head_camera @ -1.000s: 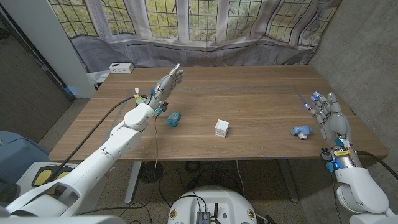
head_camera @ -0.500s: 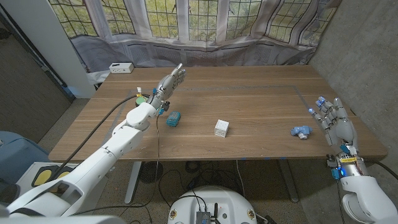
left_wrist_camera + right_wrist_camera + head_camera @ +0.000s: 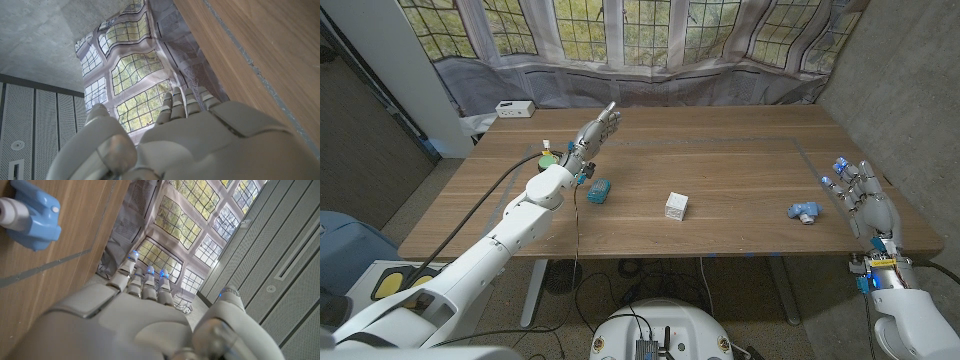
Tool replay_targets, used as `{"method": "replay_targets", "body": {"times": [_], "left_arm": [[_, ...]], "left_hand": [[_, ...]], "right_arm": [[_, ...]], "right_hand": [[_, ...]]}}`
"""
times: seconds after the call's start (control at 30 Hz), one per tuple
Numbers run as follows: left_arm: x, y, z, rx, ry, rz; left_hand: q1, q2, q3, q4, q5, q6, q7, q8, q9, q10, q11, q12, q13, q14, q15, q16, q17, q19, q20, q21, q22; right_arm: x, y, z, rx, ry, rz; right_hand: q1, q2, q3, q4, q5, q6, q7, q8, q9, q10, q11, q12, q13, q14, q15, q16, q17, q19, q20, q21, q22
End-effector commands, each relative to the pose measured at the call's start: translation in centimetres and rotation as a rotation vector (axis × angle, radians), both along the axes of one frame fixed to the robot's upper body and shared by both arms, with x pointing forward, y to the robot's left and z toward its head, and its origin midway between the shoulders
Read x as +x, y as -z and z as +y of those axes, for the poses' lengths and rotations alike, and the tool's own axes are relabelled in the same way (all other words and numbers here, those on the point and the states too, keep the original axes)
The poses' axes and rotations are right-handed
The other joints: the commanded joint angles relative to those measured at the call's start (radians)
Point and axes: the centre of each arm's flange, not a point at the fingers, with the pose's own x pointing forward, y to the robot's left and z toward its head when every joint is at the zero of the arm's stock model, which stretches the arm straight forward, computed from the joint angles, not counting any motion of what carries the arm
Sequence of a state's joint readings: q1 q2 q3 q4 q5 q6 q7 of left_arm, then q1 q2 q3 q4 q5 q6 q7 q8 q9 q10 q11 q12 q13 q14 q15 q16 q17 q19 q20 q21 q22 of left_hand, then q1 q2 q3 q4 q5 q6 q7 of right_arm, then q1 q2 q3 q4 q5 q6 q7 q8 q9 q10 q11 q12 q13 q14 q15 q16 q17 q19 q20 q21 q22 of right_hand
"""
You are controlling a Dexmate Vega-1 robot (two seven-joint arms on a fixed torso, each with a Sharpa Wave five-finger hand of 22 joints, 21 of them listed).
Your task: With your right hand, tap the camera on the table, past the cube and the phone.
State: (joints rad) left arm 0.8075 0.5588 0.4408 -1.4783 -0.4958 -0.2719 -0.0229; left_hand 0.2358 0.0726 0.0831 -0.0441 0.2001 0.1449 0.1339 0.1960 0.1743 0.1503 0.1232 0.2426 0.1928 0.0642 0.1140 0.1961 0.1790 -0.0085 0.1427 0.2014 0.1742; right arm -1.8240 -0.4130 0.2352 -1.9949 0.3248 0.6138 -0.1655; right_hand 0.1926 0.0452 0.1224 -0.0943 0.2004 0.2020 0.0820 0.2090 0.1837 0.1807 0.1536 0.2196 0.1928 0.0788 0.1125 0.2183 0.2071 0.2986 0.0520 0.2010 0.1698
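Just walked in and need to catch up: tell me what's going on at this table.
A two-armed robot stands at a wooden table, and nothing is being held. Its right robot hand hangs open at the table's right edge, near a small blue toy camera but not touching it. The left robot hand is raised over the table's far left part, fingers extended, also empty. A white cube sits mid-table, and a teal phone-like object lies beside the left arm. The camera has not been tapped yet.

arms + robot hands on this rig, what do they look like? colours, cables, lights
Both arms have glossy white shells. Left robot hand is pale grey, a black cable running along its arm, green and blue bits at the wrist. Right robot hand is pale grey with blue-lit fingertips.
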Motion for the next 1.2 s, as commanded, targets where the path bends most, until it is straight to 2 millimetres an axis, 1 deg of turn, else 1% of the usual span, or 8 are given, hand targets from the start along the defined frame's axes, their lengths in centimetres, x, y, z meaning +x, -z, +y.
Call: {"method": "replay_targets", "body": {"times": [0.03, 0.23, 0.37, 0.67, 0.8, 1.07, 1.2], "left_arm": [[0.1, 0.01, -0.25, -0.003, 0.003, 0.002], [0.13, -0.03, -0.27, -0.001, 0.001, -0.001], [0.16, 0.02, -0.26, -0.001, 0.0, 0.001], [0.19, -0.23, -0.26, 0.0, -0.002, -0.005], [0.23, -0.26, -0.29, -0.004, -0.004, -0.006], [0.26, -0.23, -0.26, -0.002, -0.023, -0.013], [0.27, -0.35, -0.24, 0.0, -0.025, -0.015]], "left_hand": [[0.007, -0.001, 0.002, -0.009, -0.004, 0.007, 0.005, -0.003, 0.004, 0.003, -0.002, -0.003, 0.005, 0.004, 0.002, -0.003, 0.002, 0.001, 0.004, -0.001, 0.005], [0.007, 0.0, 0.002, -0.009, -0.004, 0.007, 0.004, -0.003, 0.004, 0.004, -0.004, -0.004, 0.005, 0.003, 0.001, -0.004, 0.002, 0.001, 0.006, -0.001, 0.005], [0.007, 0.0, 0.002, -0.009, -0.004, 0.008, 0.002, -0.003, 0.004, 0.004, -0.003, -0.004, 0.005, 0.003, 0.001, -0.004, 0.002, 0.0, 0.007, -0.002, 0.005], [0.007, 0.0, 0.002, -0.01, -0.004, 0.009, 0.002, -0.003, 0.004, 0.004, -0.002, -0.005, 0.005, 0.004, 0.001, -0.004, 0.002, 0.0, 0.008, -0.002, 0.005], [0.007, 0.0, 0.002, -0.01, -0.004, 0.01, 0.001, -0.003, 0.004, 0.005, -0.004, -0.005, 0.005, 0.004, 0.0, -0.004, 0.002, 0.0, 0.009, -0.002, 0.005], [0.008, 0.001, 0.002, -0.011, -0.004, 0.011, 0.0, -0.003, 0.004, 0.006, -0.006, -0.006, 0.005, 0.004, 0.0, -0.005, 0.002, 0.0, 0.012, -0.002, 0.005], [0.008, 0.001, 0.002, -0.011, -0.004, 0.012, 0.0, -0.003, 0.004, 0.006, -0.005, -0.007, 0.005, 0.004, 0.0, -0.005, 0.002, 0.0, 0.012, -0.002, 0.005]], "right_arm": [[-0.89, -0.3, 0.24, -0.144, 0.118, 0.007], [-1.02, -0.59, 0.56, -0.226, 0.16, 0.021], [-1.0, -0.59, 0.68, -0.236, 0.178, 0.017], [-1.2, -0.53, 0.79, -0.289, 0.28, 0.003], [-1.08, -0.43, 0.74, -0.295, 0.279, 0.004], [-1.41, -0.29, 0.67, -0.348, 0.389, -0.025], [-1.64, -0.06, 0.79, -0.336, 0.41, -0.032]], "right_hand": [[0.009, 0.003, 0.002, -0.008, 0.0, 0.009, -0.002, -0.002, 0.005, 0.006, -0.004, -0.001, 0.004, 0.01, 0.001, 0.005, 0.003, 0.012, -0.004, 0.007, 0.002], [0.013, 0.006, 0.004, -0.01, 0.001, 0.006, -0.009, -0.004, 0.005, 0.001, -0.013, -0.004, 0.004, 0.008, -0.001, 0.003, 0.002, 0.009, -0.006, 0.004, 0.002], [0.016, 0.007, 0.005, -0.011, 0.001, 0.006, -0.012, -0.004, 0.005, 0.0, -0.013, -0.005, 0.004, 0.008, -0.003, 0.002, 0.002, 0.008, -0.007, 0.003, 0.002], [0.02, 0.008, 0.007, -0.014, 0.002, 0.006, -0.023, -0.005, 0.005, -0.002, -0.017, -0.007, 0.004, 0.007, -0.006, 0.0, 0.001, 0.007, -0.008, 0.001, 0.002], [0.022, 0.009, 0.008, -0.015, 0.002, 0.005, -0.026, -0.006, 0.005, -0.012, -0.023, -0.012, 0.004, 0.006, -0.008, -0.001, 0.001, 0.008, -0.011, 0.001, 0.002], [0.03, 0.015, 0.013, -0.018, 0.004, -0.003, -0.033, -0.01, 0.005, -0.026, -0.026, -0.018, 0.004, 0.006, -0.016, -0.003, 0.001, 0.008, -0.015, -0.001, 0.002], [0.038, 0.015, 0.015, -0.023, 0.005, -0.002, -0.031, -0.011, 0.006, -0.037, -0.031, -0.021, 0.005, -0.012, -0.02, -0.011, 0.0, -0.006, -0.018, -0.007, 0.002]]}}
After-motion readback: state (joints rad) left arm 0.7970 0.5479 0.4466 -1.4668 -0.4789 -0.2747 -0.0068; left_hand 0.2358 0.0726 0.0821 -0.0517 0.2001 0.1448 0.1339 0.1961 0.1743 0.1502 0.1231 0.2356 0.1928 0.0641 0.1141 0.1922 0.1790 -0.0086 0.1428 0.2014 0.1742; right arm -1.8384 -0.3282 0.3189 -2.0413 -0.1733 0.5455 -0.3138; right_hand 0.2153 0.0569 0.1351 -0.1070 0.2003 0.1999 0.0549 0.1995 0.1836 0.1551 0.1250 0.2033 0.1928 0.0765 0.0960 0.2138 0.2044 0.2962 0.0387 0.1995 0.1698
